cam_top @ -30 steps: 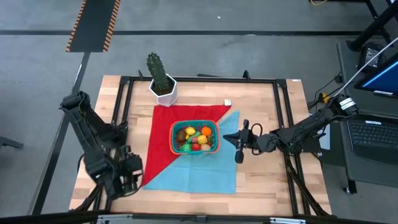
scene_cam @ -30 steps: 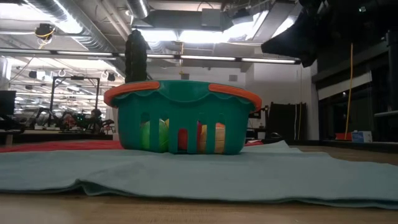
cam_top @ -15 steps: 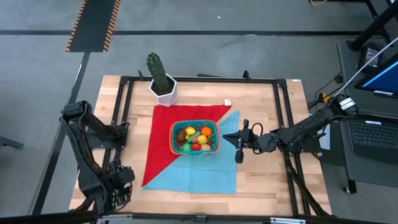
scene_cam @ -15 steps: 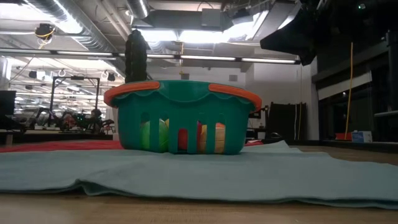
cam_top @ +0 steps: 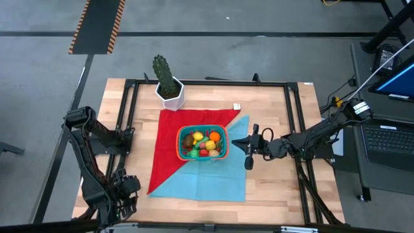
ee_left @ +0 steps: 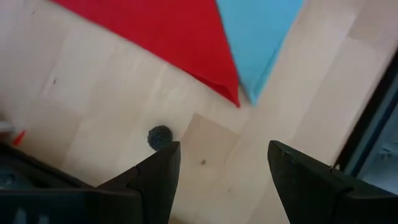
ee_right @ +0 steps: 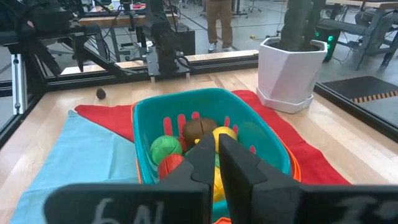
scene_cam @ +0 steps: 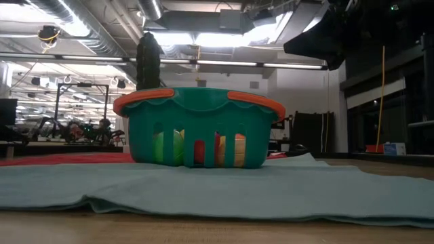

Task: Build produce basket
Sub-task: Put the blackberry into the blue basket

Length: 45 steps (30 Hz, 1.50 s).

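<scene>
The teal basket (cam_top: pixel 203 142) with its orange-red rim stands on the red and blue cloths in the middle of the table. The small toy produce (cam_top: pixel 202 143) lies heaped inside it, and some shows through the slots in the low view (scene_cam: pixel 196 149). My right gripper (cam_top: pixel 248 153) hovers just right of the basket, shut, with its fingers (ee_right: pixel 217 146) pointing at the produce (ee_right: pixel 186 140). My left gripper (cam_top: pixel 124 193) is open near the table's near left corner; in its wrist view the fingers (ee_left: pixel 221 149) stand over bare wood beside the cloths' near left corner.
A red cloth (cam_top: pixel 171 139) overlaps a blue cloth (cam_top: pixel 213 181) under the basket. A cactus in a white hexagonal pot (cam_top: pixel 169 90) stands at the far edge. A small white cube (cam_top: pixel 237 107) lies on the wood behind the basket. A black frame (cam_top: pixel 291 110) rims the table.
My left arm has drawn back toward the table's near left corner, carrying its gripper away from the red cloth's edge toward the near edge. The basket, the produce and the cloths have stayed where they were.
</scene>
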### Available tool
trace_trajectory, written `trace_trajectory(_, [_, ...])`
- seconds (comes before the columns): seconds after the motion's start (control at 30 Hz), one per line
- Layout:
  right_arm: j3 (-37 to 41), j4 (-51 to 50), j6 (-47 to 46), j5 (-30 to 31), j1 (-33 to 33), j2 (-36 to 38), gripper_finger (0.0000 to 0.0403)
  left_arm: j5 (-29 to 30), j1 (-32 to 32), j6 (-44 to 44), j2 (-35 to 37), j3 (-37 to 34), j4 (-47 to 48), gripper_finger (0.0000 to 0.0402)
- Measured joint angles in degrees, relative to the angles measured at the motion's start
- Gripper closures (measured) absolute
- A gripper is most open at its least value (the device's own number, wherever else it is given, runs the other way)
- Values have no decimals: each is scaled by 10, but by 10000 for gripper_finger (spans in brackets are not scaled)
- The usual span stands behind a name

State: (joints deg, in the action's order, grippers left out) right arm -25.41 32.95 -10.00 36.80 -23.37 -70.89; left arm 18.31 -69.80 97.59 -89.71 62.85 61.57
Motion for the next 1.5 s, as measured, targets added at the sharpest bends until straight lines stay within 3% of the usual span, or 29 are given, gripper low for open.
trace_trajectory(0.33, [0,0,0,0,0,0,377,8,0,18,0,-3,-3,168])
trace_trajectory(0.7, [0,0,0,0,0,0,377,-10,0,59,0,-65,-8,168])
trace_trajectory(1.0, [0,0,1,0,0,0,377,-71,17,84,0,-98,-14,168])
trace_trajectory(1.5, [1,0,1,0,0,0,377,-73,32,97,0,-155,-90,168])
